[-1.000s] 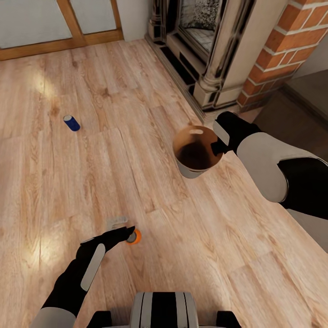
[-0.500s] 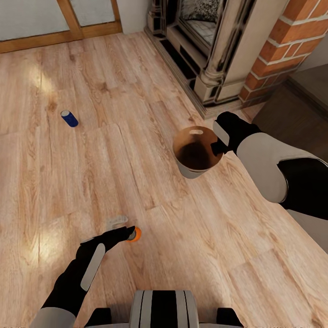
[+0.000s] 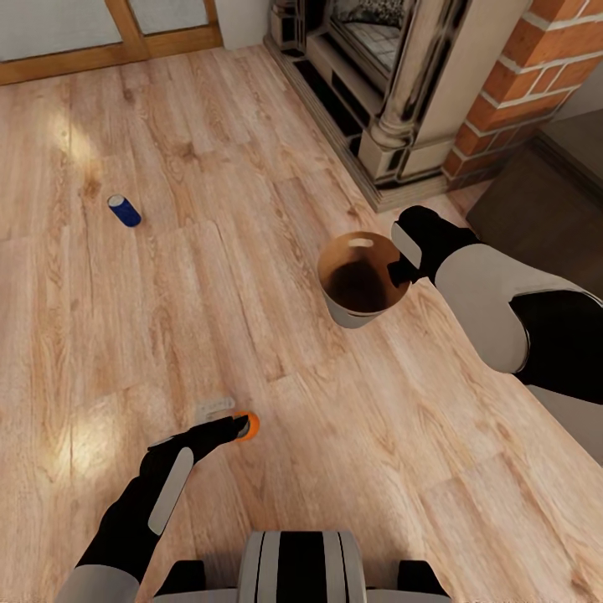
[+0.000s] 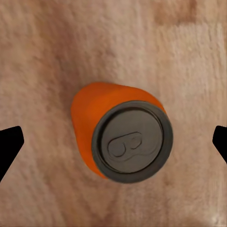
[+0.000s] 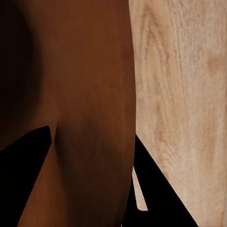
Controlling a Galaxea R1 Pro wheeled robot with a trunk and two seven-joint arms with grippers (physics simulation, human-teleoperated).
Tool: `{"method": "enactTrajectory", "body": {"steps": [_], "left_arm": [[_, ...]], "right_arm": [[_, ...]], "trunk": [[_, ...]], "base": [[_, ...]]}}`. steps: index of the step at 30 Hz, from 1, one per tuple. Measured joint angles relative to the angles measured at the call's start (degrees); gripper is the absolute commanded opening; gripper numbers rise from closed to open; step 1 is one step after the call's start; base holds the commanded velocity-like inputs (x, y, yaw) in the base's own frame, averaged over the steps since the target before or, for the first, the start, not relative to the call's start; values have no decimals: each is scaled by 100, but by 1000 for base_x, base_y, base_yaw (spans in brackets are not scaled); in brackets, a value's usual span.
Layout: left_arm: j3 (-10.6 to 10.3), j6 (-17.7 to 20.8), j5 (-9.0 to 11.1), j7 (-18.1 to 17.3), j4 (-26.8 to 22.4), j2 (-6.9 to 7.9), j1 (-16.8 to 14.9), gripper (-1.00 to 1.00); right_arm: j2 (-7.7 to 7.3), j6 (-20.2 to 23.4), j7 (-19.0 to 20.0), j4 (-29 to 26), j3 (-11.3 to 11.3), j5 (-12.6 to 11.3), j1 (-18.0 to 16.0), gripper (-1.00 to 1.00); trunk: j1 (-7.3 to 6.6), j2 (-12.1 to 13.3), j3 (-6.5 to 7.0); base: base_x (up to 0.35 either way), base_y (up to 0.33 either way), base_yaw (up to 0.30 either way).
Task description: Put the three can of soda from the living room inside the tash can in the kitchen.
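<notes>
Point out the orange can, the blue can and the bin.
orange can (image 4: 124, 137): left wrist view, its grey top.
blue can (image 3: 125, 211): head view, its side.
bin (image 3: 345, 316): head view, its grey outer wall.

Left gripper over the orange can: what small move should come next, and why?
Probably lower the left gripper a little further, then close. In the left wrist view the orange can stands upright on the wood floor, centred between the two open fingertips, which sit well apart from it. The right gripper already holds the bin by its rim.
</notes>
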Motion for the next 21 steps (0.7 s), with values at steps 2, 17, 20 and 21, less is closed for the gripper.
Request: {"method": "enactTrajectory", "body": {"steps": [2,17,20,21], "left_arm": [[0,-1,-1,0,0,0,0,100],[0,-8,0,0,-118,0,0,100],[0,-8,0,0,-126,0,0,100],[0,-8,-1,0,-128,0,0,100]], "right_arm": [[0,0,4,0,-2,8,4,-100],[0,0,0,0,8,13,15,-100],[0,0,1,0,8,14,17,-100],[0,0,1,0,8,11,20,-100]], "trunk": [[22,-39,-36],[110,-201,-243],[110,-201,-269],[110,-201,-278]], "base": [[0,0,0],[0,0,0],[0,0,0],[0,0,0]]}}
